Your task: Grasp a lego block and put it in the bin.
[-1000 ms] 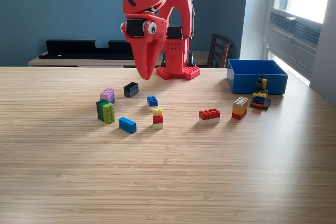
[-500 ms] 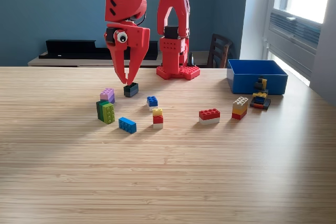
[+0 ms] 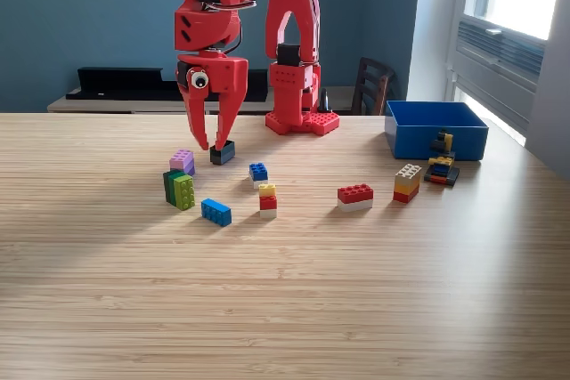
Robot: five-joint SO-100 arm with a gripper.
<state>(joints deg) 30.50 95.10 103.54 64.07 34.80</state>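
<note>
Several lego blocks lie on the wooden table. My red gripper [image 3: 212, 145] hangs open just above and to the left of a black block [image 3: 223, 152], one fingertip close to that block's top. A purple block [image 3: 183, 162] and a green pair [image 3: 179, 190] sit below and to the left. A small blue block [image 3: 258, 172], a yellow-red-white stack [image 3: 267, 201] and a blue brick [image 3: 215, 212] lie nearer the front. The blue bin [image 3: 435, 128] stands at the exterior view's right.
A red-white brick [image 3: 355, 196], a tan-yellow-red stack [image 3: 407, 182] and a dark mixed pile [image 3: 442, 169] lie in front of the bin. The arm's red base [image 3: 301, 120] stands at the table's back. A chair [image 3: 370, 86] is behind it.
The gripper swung left from the table's middle, opened, and came down to the black block. The blocks have not moved.
</note>
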